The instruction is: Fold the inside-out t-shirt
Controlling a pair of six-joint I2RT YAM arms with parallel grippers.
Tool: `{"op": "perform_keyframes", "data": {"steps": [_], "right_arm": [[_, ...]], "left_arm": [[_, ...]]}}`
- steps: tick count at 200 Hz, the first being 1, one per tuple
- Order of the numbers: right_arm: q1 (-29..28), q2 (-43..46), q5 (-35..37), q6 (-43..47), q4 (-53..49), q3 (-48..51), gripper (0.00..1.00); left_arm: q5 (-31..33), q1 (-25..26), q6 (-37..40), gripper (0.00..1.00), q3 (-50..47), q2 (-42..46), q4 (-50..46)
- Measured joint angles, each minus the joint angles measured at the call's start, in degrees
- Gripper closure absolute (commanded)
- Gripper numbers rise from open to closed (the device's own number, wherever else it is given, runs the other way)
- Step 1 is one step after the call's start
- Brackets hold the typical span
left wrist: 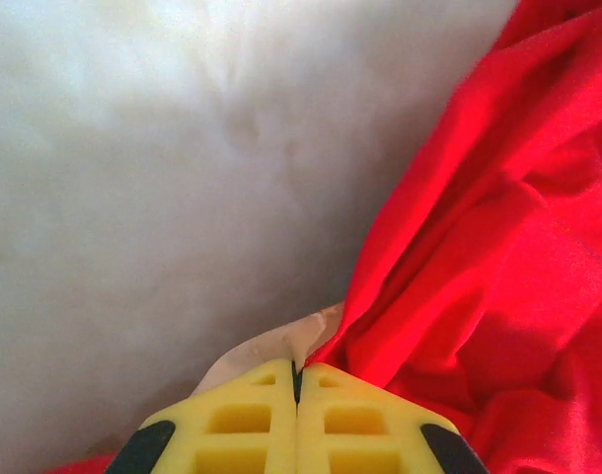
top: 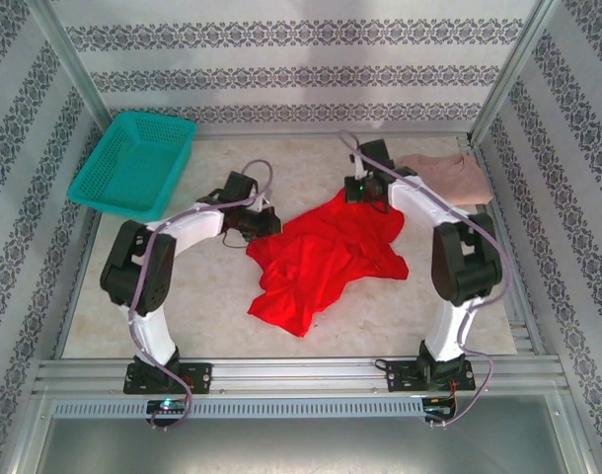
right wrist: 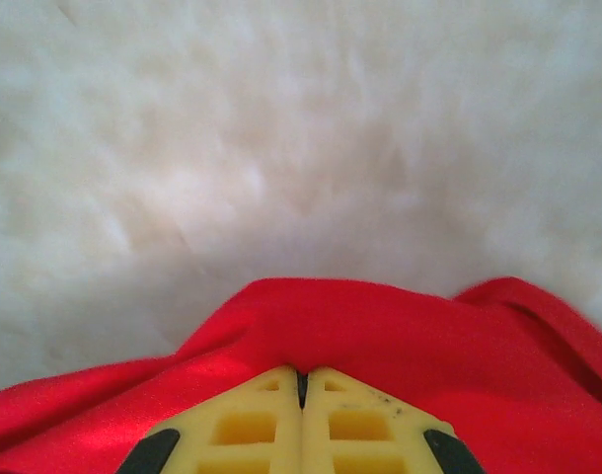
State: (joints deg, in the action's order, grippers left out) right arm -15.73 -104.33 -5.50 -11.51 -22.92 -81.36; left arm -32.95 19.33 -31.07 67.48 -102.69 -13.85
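Counter holds crumpled red t-shirt; left gripper and right gripper jaws both clamped on its edges.

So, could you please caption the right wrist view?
Right gripper shut on a fold of the red t-shirt, table beyond.

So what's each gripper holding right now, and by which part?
Both are shut on the red shirt: the left gripper pinches its left edge, and the right gripper pinches a fold at its far edge.
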Motion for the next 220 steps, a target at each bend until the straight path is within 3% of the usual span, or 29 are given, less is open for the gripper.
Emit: {"op": "perform_keyframes", "data": {"steps": [35,61,68,81,88,111,132,151,171,198,220], "right_arm": [[1.4,15.9,-2.1,3.6,1.2,-3.5,1.00],[0.7,30.2,-4.5,5.5,3.8,-0.3,1.00],[0.0,34.1,-4.8,5.7,4.8,2.2,0.99],[-2.1,41.4,-4.7,5.7,5.7,9.2,0.79],[-3.3,45.2,-4.4,5.4,5.6,13.9,0.70],[-6.0,53.5,-2.0,2.0,2.9,29.8,0.52],[-7.8,56.8,0.0,-1.4,-1.3,41.8,0.46],[-10.3,57.3,0.3,-4.1,-2.8,45.9,0.44],[-13.9,51.6,0.3,-6.3,-0.2,44.2,0.43],[-20.6,34.1,2.1,-5.9,2.9,34.7,0.36],[-25.4,22.2,1.8,-2.7,7.3,28.3,0.30]], "left_arm": [[5.6,-1.9,1.8,1.00,2.3,17.7,4.9],[7.8,-1.8,4.2,0.99,-0.4,32.0,9.8],[8.0,-1.8,4.6,0.93,-2.8,35.6,11.0],[7.5,-1.6,5.3,0.63,-8.5,40.9,11.7],[6.7,-1.2,5.6,0.54,-12.0,43.2,11.3],[4.9,0.2,5.6,0.37,-21.9,46.2,5.4],[4.7,0.6,4.8,0.24,-28.6,46.9,-2.8],[5.0,1.2,3.5,0.19,-29.8,47.6,-6.8],[8.0,4.9,3.6,0.17,-27.1,44.3,-7.9],[18.3,11.1,5.5,0.16,-21.7,35.6,-11.0],[25.3,9.0,5.0,0.16,-21.2,31.8,-14.1]]}}
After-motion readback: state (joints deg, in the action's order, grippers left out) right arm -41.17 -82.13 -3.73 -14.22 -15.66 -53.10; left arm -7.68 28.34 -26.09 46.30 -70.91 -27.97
